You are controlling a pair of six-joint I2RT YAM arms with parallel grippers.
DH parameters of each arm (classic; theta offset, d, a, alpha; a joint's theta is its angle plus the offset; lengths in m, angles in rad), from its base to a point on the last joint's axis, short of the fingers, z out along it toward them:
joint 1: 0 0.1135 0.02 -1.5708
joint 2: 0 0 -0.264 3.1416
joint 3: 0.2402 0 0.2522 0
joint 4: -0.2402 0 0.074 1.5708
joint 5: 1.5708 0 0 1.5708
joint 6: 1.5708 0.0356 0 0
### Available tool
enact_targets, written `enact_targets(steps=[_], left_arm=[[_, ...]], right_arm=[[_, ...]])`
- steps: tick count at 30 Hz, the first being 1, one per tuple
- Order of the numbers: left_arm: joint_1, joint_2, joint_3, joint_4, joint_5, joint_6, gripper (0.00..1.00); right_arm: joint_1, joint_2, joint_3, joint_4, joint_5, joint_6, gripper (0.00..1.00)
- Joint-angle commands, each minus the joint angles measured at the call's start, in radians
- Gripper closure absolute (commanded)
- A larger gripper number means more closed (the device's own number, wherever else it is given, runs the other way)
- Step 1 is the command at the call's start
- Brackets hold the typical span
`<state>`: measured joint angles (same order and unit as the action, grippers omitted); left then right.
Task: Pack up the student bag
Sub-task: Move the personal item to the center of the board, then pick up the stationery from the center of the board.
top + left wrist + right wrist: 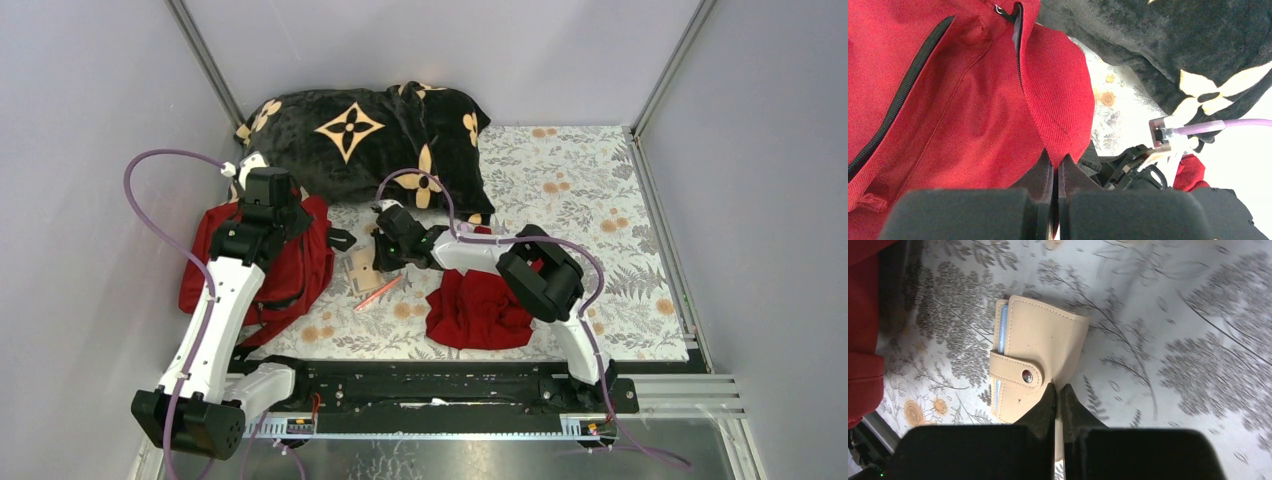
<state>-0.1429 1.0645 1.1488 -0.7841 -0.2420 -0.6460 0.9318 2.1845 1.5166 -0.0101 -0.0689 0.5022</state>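
Observation:
The red student bag [300, 270] lies at the left of the table, with black zipper lines showing in the left wrist view [958, 100]. My left gripper [1055, 162] is shut on the edge of the bag's red flap; in the top view it [297, 218] sits over the bag's upper part. My right gripper [1058, 392] is shut on the corner of a tan snap wallet [1043, 350], just right of the bag. In the top view the right gripper [385, 250] and the wallet [362, 268] are at mid table.
A black plush blanket with tan flowers [370, 140] lies at the back. A dark-red plain cloth [480, 305] lies under the right arm. A red pen [378, 293] lies near the wallet. Grey walls close in left, back and right.

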Motion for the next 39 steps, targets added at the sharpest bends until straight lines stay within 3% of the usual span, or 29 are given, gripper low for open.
enact_targets(steps=[1, 9, 11, 13, 14, 15, 17, 24, 29, 39], left_arm=[[0.008, -0.029, 0.004, 0.101, 0.020, -0.007, 1.00], [0.008, -0.003, -0.016, 0.106, 0.046, 0.004, 1.00], [0.008, -0.004, -0.020, 0.116, 0.050, 0.002, 1.00], [0.008, -0.007, -0.022, 0.119, 0.048, 0.004, 1.00], [0.008, -0.007, -0.019, 0.119, 0.044, 0.007, 1.00], [0.008, -0.008, -0.017, 0.116, 0.036, 0.010, 1.00], [0.009, 0.003, 0.000, 0.088, 0.009, 0.009, 1.00], [0.041, 0.033, 0.026, 0.034, -0.021, -0.004, 1.00], [0.052, 0.023, 0.021, 0.047, -0.005, -0.008, 1.00], [0.060, 0.019, 0.009, 0.058, 0.013, -0.009, 1.00]], right_arm=[[-0.054, -0.115, -0.120, -0.008, 0.135, 0.039, 1.00], [-0.155, -0.254, -0.291, -0.020, 0.273, -0.002, 1.00], [-0.157, -0.271, -0.300, -0.037, 0.268, -0.023, 0.84], [-0.156, -0.305, -0.328, -0.003, 0.213, -0.049, 0.48], [-0.154, -0.325, -0.347, 0.045, 0.181, -0.063, 0.35], [-0.145, -0.344, -0.359, 0.071, 0.166, -0.079, 0.27], [-0.115, -0.373, -0.371, 0.093, 0.169, -0.132, 0.20], [-0.002, -0.375, -0.401, 0.205, -0.035, -0.401, 0.21], [0.037, -0.301, -0.352, 0.188, -0.166, -0.539, 0.25], [0.105, -0.134, -0.202, 0.026, -0.137, -0.675, 0.31]])
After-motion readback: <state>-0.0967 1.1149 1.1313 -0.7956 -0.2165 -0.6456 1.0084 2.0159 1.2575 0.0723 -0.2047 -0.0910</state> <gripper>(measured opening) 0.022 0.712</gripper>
